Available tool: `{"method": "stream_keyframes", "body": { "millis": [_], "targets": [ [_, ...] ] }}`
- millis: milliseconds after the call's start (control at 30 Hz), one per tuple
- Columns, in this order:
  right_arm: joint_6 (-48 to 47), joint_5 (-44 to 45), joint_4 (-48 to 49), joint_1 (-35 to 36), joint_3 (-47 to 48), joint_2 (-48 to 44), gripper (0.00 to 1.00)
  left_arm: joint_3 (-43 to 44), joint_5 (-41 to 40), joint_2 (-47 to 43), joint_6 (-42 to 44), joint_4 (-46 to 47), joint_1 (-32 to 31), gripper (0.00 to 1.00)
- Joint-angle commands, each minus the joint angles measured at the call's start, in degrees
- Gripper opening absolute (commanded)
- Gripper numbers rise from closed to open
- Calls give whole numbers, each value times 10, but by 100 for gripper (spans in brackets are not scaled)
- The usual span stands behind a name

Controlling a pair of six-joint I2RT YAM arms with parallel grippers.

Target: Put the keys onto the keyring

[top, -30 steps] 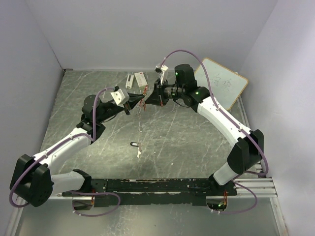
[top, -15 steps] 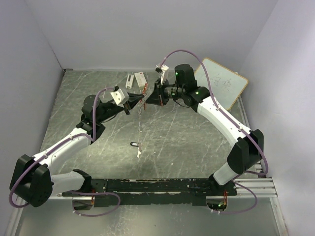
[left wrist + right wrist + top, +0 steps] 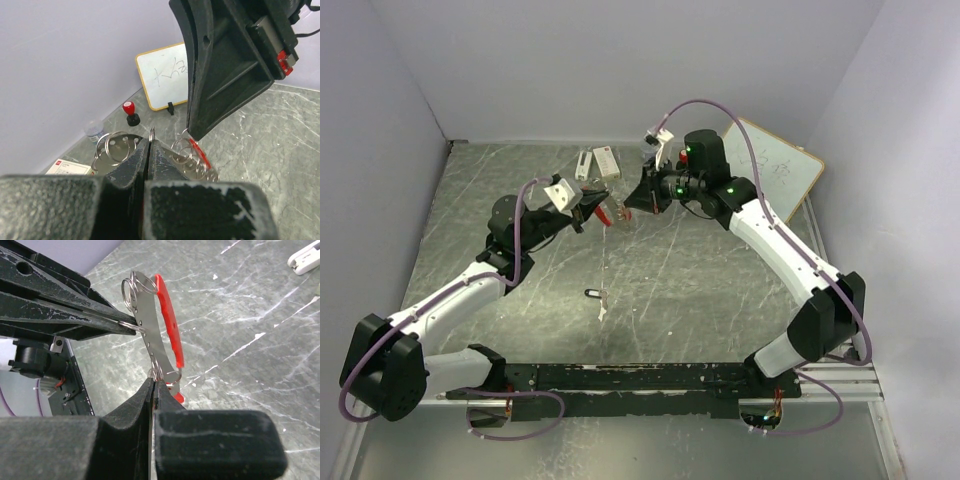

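Observation:
The keyring hangs in the air between both grippers: a curved red plastic piece on a perforated silver strip that carries several split rings. My left gripper is shut on one ring, and in the top view it holds the keyring's left side. My right gripper is shut on a ring at the strip's other end and sits just right of it. A black-headed key lies on the table below. A small red bit shows by the right jaws; I cannot tell if it is the red key.
A small whiteboard leans at the back right. A white box and a long white stapler-like item lie near the back wall. A red-topped black cylinder and a clear plastic container stand near the wall. A white scrap lies beside the black key. The arms' black rail runs along the near edge.
The right arm has shifted slightly to the right and the keyring has turned, so more of its red piece shows between the grippers. Both grippers stay shut.

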Motion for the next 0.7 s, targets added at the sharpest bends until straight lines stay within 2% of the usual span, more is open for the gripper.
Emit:
{"method": "stream_keyframes", "body": {
  "millis": [0,667],
  "targets": [
    [-9,15,-23,-5,7,-20,0,-9,-21,1,-5,39,4,7],
    [-18,65,-24,-8,47,-16,0,-37,-30,-1,-16,47,4,7]
  ]
}}
